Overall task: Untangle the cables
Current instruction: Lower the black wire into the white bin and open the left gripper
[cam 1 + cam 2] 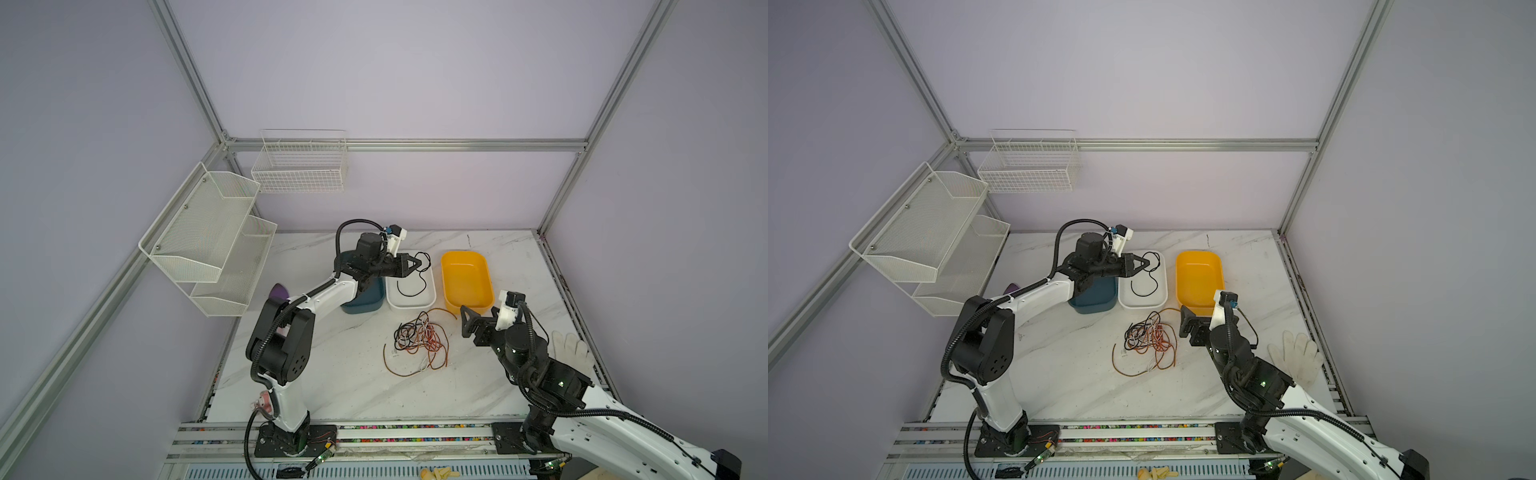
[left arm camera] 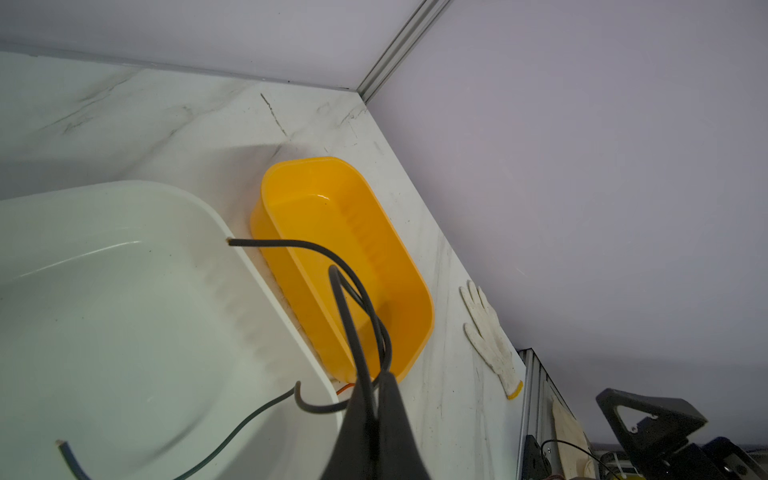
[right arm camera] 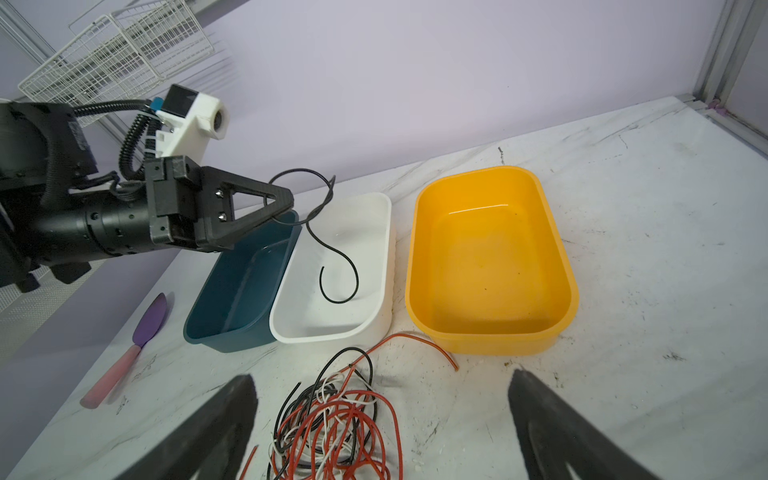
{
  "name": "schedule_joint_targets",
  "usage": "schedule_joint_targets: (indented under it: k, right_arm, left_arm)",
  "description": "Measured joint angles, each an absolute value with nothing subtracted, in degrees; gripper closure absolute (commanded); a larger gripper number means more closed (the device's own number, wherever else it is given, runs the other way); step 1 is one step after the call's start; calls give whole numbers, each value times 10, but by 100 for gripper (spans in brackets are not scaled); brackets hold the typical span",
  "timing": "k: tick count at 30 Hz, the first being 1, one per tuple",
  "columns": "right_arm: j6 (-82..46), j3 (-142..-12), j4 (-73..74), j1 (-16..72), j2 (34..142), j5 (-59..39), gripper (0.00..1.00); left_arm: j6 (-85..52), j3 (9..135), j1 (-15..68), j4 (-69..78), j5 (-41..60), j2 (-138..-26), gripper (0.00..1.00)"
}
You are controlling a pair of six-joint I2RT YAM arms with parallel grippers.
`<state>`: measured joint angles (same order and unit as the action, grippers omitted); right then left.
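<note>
The left claw (image 3: 286, 205) is pinched shut on one black cable (image 3: 330, 247), which loops off its tips and trails down into the white bin (image 3: 384, 266) beneath; only the left wrist view shows that pinch close. The right claw (image 3: 380, 386) gapes wide, empty. Its wrist view frames the tangled cables (image 3: 332, 415) between its fingers; in both top views they lie just beside its tips, apart from it
</note>
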<state>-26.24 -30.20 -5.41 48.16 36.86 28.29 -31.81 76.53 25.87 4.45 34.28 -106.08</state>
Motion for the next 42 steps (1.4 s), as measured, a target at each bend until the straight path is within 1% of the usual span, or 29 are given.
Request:
schedule_joint_targets:
  k: [22,30,34,36,42]
  right_arm:
    - [-256,-300,-36,482,367,281,2]
    - [-252,-300,-36,482,369,279,2]
    - [-252,-300,-36,482,370,276,2]
    - [-252,-300,-36,482,372,276,2]
    - [-252,-300,-35,482,378,274,2]
  left_arm:
    - [-302,766,255,-62,266,-1126,99]
    - [-293,766,255,-96,249,-1135,90]
    - [-286,766,255,-106,246,-1135,81]
    - [-286,767,255,-112,245,-1135,78]
    - [-285,767,255,-121,243,-1135,72]
